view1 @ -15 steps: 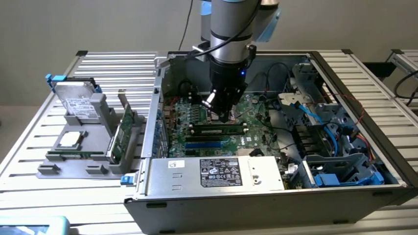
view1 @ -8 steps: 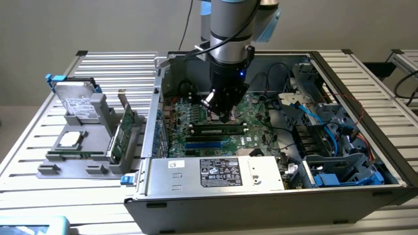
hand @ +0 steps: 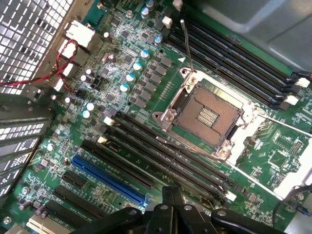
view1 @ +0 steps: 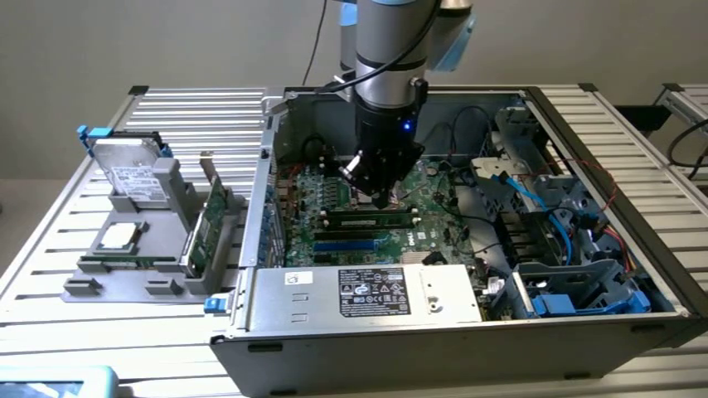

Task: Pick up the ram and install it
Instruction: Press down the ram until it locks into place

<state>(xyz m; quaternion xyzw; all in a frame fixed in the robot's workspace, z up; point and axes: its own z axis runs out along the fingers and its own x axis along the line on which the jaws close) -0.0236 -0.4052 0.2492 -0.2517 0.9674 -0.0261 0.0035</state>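
Observation:
In the exterior view my gripper [view1: 382,199] hangs inside the open computer case [view1: 443,348], low over the motherboard [view1: 321,199]. A narrow dark-green ram stick [view1: 370,222] with black chips lies along a slot right under the fingertips; whether they touch it I cannot tell. In the wrist view my gripper [hand: 172,192] is shut, its two fingers pressed together with nothing seen between them. They hover over the middle group of long black slots [hand: 165,156], next to the empty CPU socket [hand: 207,114]. The ram is edge-on among the middle slots in the wrist view.
A blue slot [hand: 107,180] lies beside the black ones, and more black slots [hand: 234,53] run past the socket. The power supply [view1: 366,294] fills the case's front and blue cables [view1: 553,215] its right side. A grey holder [view1: 133,265] outside carries a hard drive [view1: 133,178] and an expansion card [view1: 210,224].

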